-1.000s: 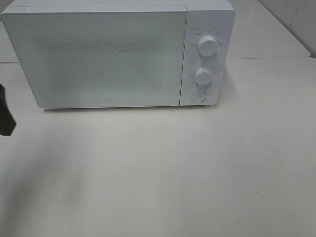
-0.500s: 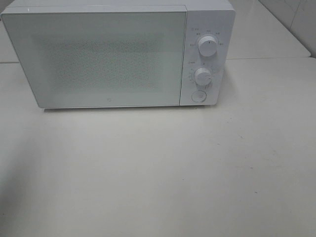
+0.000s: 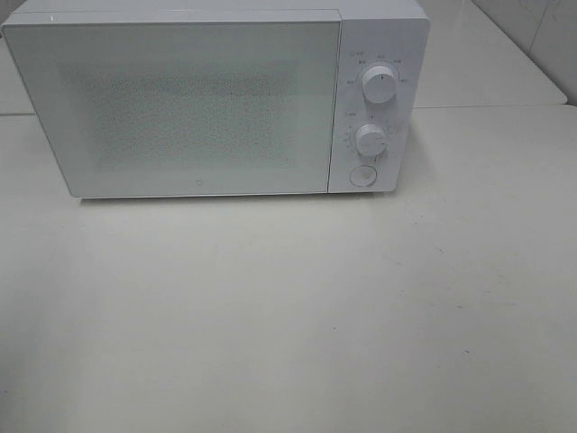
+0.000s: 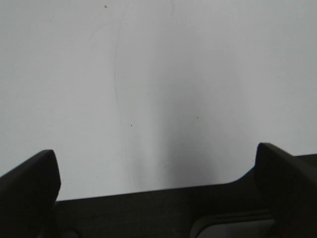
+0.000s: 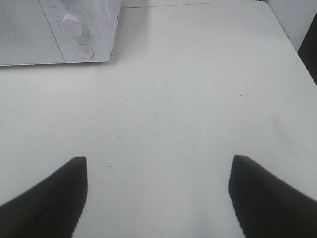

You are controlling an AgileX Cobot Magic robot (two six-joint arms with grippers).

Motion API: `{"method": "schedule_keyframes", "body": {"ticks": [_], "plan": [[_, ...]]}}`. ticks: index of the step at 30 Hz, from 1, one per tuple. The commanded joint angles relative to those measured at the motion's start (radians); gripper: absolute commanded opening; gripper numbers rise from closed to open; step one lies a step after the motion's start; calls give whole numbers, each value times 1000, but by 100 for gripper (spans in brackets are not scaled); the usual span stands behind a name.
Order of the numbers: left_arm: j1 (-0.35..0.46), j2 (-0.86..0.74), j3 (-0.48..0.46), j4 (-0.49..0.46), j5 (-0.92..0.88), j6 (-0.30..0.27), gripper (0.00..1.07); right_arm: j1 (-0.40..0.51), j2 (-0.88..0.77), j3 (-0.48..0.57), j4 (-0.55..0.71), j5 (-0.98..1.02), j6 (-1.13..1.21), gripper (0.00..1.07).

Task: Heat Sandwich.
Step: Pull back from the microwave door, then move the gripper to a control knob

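Sandwich: not seen in any view; judged to lie behind the shut door [image 3: 180, 108] of the microwave [image 3: 388, 36].
Left gripper [image 4: 156, 153]: spread wide, nothing held, faced onto bare table [image 4: 158, 74].
Right gripper [image 5: 158, 162]: spread wide, nothing held.
Nearer arm: right; a knob [image 5: 73, 22] is sighted ahead of it.

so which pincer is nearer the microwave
Right, probably: the right pincer faces the microwave across bare table; the left pincer sees only table, no microwave, so its place is unclear.
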Motion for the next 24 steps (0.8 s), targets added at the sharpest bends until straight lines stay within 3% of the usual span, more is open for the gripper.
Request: {"method": "schedule_keyframes", "body": {"ticks": [1,24], "plan": [[0,-71,42,-3,-42,20,100,-2,-27,3,2,-5,0,76],[0,-287,62,-33,-13,30,100,-2,-27,3,2,-5,0,76]]}}
